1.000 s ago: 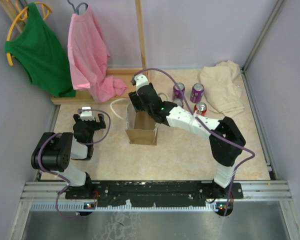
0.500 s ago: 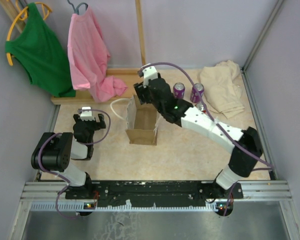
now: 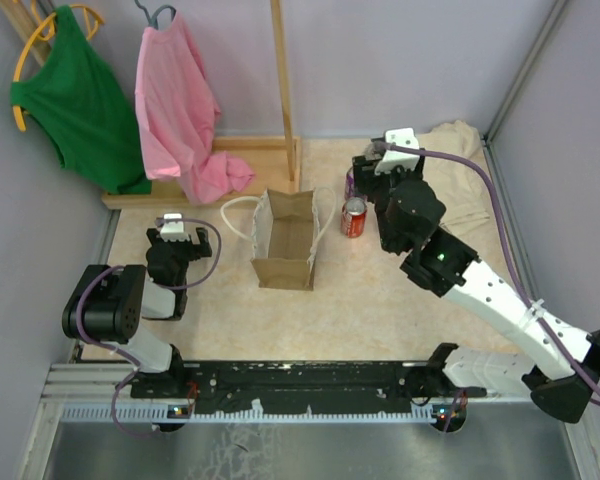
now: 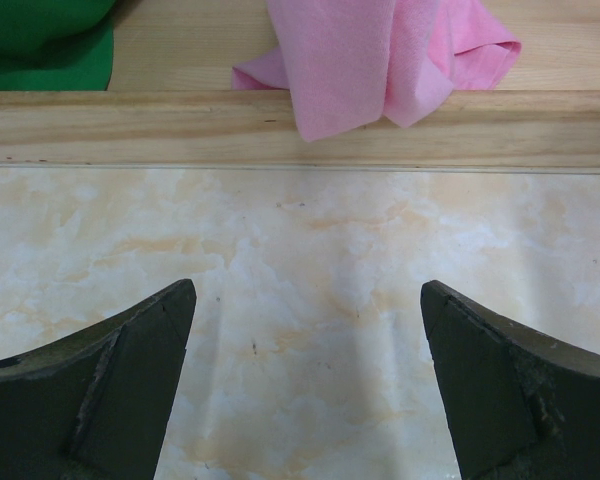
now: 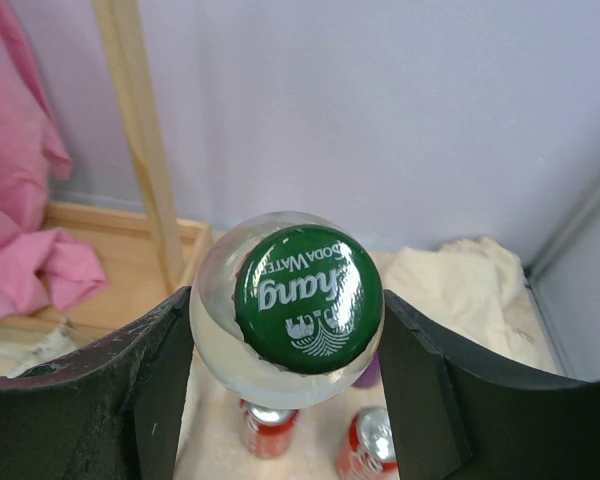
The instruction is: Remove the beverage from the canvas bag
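Observation:
The tan canvas bag point(image 3: 285, 242) stands open in the middle of the table, with a white loop handle point(image 3: 236, 212) on its left. My right gripper point(image 3: 373, 172) is raised to the right of and behind the bag. It is shut on a clear glass soda-water bottle with a green cap point(image 5: 300, 298), held between both fingers point(image 5: 150, 380). In the top view the gripper hides the bottle. My left gripper point(image 3: 172, 238) is open and empty over bare table point(image 4: 305, 340), left of the bag.
Two red cans point(image 5: 268, 428) point(image 5: 368, 442) point(image 3: 354, 217) stand below the bottle, one showing right of the bag. A purple can point(image 3: 350, 181) stands behind it. A cream cloth point(image 3: 460, 180) lies back right. A wooden rack point(image 3: 283, 80) holds pink point(image 3: 180, 110) and green shirts.
My right arm has lifted out of the bag and swung right and back, carrying the bottle. The left arm has not moved.

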`<action>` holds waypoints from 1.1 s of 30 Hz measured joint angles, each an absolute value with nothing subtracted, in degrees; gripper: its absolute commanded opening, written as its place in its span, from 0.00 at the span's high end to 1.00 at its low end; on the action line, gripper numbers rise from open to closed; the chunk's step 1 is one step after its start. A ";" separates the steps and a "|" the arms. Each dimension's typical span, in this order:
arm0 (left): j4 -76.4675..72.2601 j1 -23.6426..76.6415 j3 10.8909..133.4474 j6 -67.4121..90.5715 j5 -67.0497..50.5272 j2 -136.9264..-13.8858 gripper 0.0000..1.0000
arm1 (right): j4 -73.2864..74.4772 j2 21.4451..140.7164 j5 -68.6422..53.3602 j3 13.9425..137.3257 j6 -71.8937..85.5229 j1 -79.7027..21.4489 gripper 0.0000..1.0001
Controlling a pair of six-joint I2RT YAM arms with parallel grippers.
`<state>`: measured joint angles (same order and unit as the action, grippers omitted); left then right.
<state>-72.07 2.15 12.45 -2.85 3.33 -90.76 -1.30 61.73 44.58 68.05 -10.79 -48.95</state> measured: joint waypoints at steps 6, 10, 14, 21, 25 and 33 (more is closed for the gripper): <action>-72.07 2.15 12.45 -2.85 3.33 -90.76 0.00 | 7.92 59.33 48.77 62.96 -5.74 -47.53 1.00; -72.07 2.15 12.45 -2.85 3.33 -90.76 0.00 | 15.86 58.85 47.64 59.57 0.71 -45.28 1.00; -72.07 2.15 12.45 -2.85 3.33 -90.76 0.00 | 21.06 58.87 42.41 56.14 6.37 -41.12 1.00; -72.05 2.15 12.45 -2.85 3.33 -90.76 0.00 | 22.44 61.52 33.41 51.37 11.60 -37.23 1.00; -72.07 2.15 12.45 -2.85 3.33 -90.76 0.00 | 20.56 64.38 28.23 48.56 13.13 -36.62 1.00; -72.05 2.15 12.45 -2.85 3.33 -90.76 0.00 | 16.73 66.81 24.29 45.56 14.24 -33.82 1.00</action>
